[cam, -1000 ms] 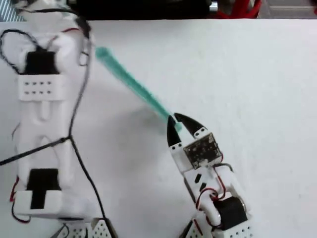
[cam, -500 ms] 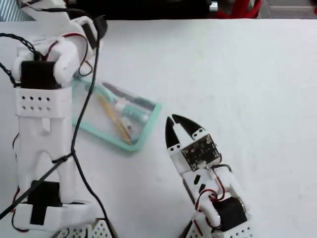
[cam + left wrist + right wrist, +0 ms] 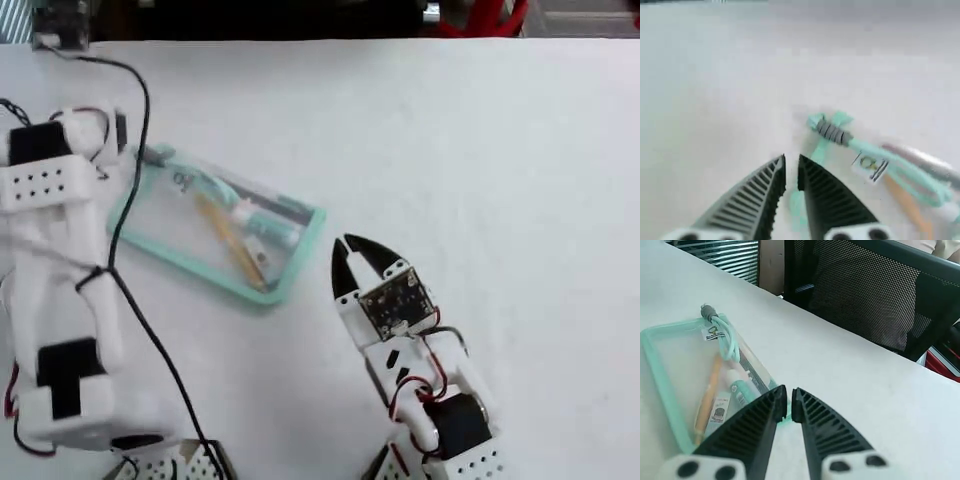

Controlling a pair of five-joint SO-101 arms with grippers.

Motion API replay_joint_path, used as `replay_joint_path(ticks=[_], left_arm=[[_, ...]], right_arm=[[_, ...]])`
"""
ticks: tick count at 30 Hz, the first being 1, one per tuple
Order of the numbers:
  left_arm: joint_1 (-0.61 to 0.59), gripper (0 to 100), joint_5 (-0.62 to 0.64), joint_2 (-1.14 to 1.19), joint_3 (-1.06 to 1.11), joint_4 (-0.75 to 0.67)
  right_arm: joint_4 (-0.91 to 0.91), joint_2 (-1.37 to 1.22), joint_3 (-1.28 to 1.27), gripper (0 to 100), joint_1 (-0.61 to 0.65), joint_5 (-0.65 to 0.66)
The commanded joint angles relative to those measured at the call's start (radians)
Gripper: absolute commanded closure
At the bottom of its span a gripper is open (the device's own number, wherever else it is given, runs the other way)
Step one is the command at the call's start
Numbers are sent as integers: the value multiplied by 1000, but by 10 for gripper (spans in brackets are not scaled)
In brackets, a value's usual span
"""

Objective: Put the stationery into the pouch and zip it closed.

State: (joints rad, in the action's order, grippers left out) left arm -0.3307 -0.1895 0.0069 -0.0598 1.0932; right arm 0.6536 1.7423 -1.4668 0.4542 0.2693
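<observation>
A clear pouch with a teal rim (image 3: 165, 225) lies flat on the white table, left of centre. Inside it are a yellow pencil (image 3: 228, 245), a white and teal tube (image 3: 262, 228) and a dark pen (image 3: 270, 203). The grey-beaded zip pull (image 3: 832, 132) sits at the pouch's far left corner, a short way beyond my left gripper (image 3: 791, 172), which is slightly open and empty. My right gripper (image 3: 348, 255) hovers just right of the pouch's near right corner, shut and empty. From the right wrist, the pouch (image 3: 660, 385) lies past the fingertips (image 3: 775, 400).
The left arm's white body (image 3: 45, 180) and its black cable (image 3: 130, 300) run along the table's left side, the cable crossing beside the pouch. A dark mesh chair (image 3: 865, 295) stands past the far table edge. Open table spreads to the right.
A second ago the pouch hung raised and blurred, its end at the right gripper's fingers. It now lies flat, free of both grippers. The left arm has drawn back to the left.
</observation>
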Motion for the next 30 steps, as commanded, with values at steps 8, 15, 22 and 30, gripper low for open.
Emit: replay_joint_path(ticks=[8, 15, 22, 30], left_arm=[[-77, 977, -129, 489, -158, -87], [-93, 977, -129, 763, -374, -86], [-71, 977, -137, 837, -503, 138], [105, 977, -365, 845, -641, 445]], right_arm=[[-22, 5, 0, 978, -1, 2], [-22, 5, -2, 978, -1, 32], [-24, 5, -2, 978, -1, 34], [-24, 5, -2, 978, -1, 34]])
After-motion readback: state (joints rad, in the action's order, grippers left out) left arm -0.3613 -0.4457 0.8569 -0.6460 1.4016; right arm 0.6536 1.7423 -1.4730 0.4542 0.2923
